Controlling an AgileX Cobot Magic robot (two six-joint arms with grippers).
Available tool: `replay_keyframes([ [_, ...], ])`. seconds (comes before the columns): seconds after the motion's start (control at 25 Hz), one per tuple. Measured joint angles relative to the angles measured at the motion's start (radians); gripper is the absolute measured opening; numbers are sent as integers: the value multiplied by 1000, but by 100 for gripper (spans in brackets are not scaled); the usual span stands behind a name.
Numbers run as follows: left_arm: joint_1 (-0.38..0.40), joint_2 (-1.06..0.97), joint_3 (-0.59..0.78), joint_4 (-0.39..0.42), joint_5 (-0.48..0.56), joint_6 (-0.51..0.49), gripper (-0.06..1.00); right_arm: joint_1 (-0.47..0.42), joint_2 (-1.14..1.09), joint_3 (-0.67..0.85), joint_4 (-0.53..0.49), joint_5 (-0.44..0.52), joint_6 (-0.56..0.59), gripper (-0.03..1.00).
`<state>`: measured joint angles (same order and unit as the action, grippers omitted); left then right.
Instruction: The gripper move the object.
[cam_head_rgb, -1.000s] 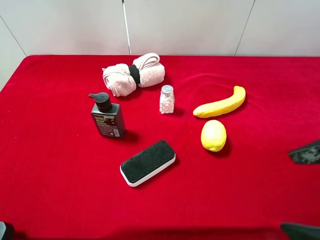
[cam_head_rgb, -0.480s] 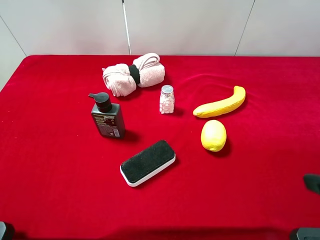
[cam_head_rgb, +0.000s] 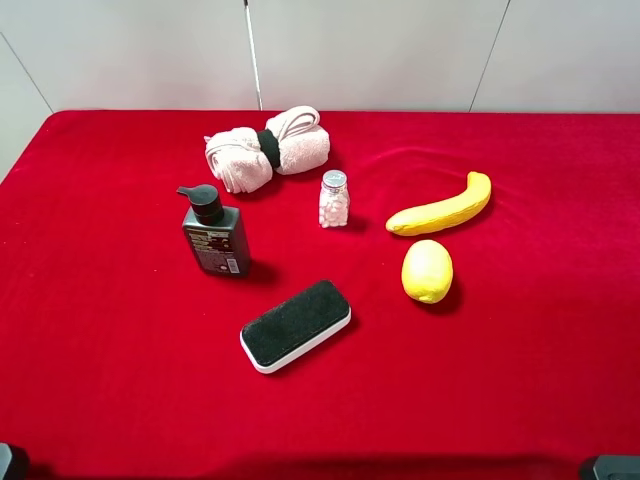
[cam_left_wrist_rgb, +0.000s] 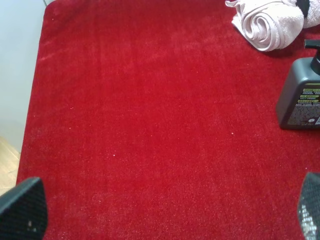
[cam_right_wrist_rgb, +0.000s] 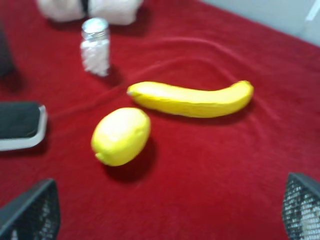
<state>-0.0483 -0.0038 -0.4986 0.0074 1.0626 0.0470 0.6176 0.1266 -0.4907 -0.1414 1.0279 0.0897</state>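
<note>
The dark grey pump bottle (cam_head_rgb: 215, 236) stands upright on the red cloth (cam_head_rgb: 120, 330), left of centre, and nothing is touching it. It also shows in the left wrist view (cam_left_wrist_rgb: 300, 97). My left gripper (cam_left_wrist_rgb: 165, 215) is open and empty, well short of the bottle, its fingertips (cam_left_wrist_rgb: 22, 210) wide apart over bare cloth near the table's left edge. My right gripper (cam_right_wrist_rgb: 167, 215) is open and empty, held back from the lemon and the banana. In the exterior view only small dark bits of the arms show at the bottom corners.
A rolled pink towel (cam_head_rgb: 265, 148) lies behind the bottle. A clear salt shaker (cam_head_rgb: 333, 199), a banana (cam_head_rgb: 442, 207), a lemon (cam_head_rgb: 427, 270) and a black-topped eraser block (cam_head_rgb: 295, 324) lie to its right. The table's left edge (cam_left_wrist_rgb: 35, 100) is close to my left gripper.
My right gripper has pulled back toward the lower right and has left the exterior view. The bottle and the other objects have not moved.
</note>
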Motion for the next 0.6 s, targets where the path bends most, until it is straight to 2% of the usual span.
replay_keyframes([
  [0.24, 0, 0, 0, 0, 0, 0, 99, -148, -80, 0, -1, 0, 0, 69],
  [0.6, 0, 0, 0, 0, 0, 0, 99, -262, -133, 0, -1, 0, 0, 69],
])
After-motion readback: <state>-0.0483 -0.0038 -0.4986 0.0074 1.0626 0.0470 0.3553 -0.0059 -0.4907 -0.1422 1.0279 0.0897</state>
